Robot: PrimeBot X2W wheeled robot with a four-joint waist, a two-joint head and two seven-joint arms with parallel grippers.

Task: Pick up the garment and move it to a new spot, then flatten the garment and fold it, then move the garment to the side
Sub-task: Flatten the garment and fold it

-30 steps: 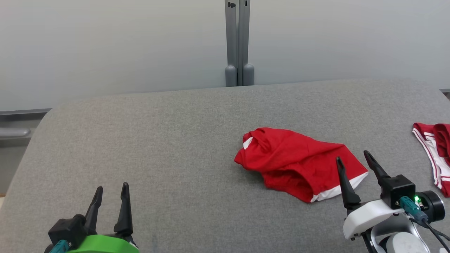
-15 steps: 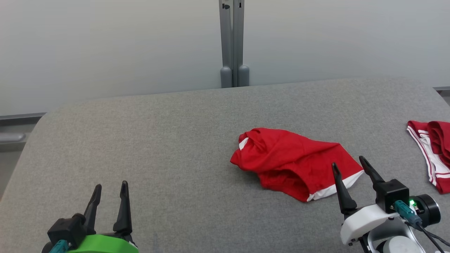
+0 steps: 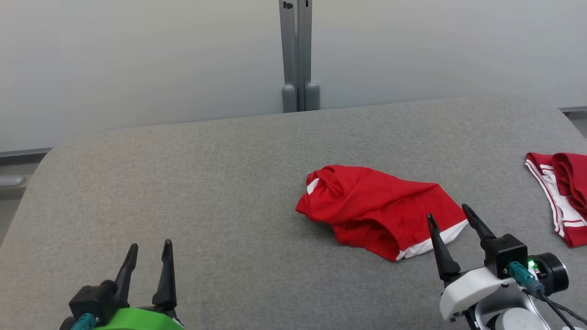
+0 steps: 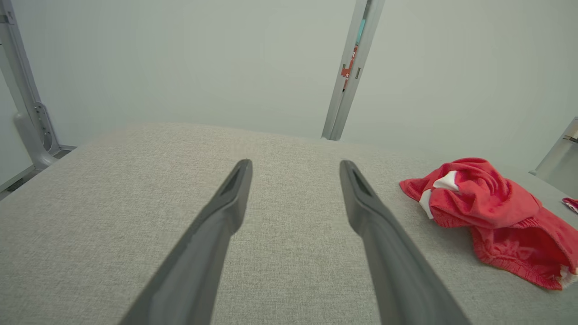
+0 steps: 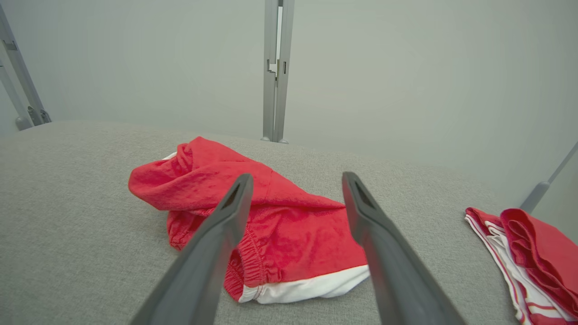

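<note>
A crumpled red garment with a white hem lies right of centre on the grey padded table. It also shows at the right in the left wrist view and straight ahead in the right wrist view. My right gripper hovers open just in front of the garment's white-edged end, not touching it. My left gripper stands open at the lower left, well away from the cloth, with nothing between its fingers.
A second red garment with white stripes lies at the table's right edge, seen too in the right wrist view. A grey post stands behind the table against a pale wall. Bare grey surface spreads across the left half.
The whole head view has shifted slightly left, so the camera moved. Both grippers stay open and the garment lies as before.
</note>
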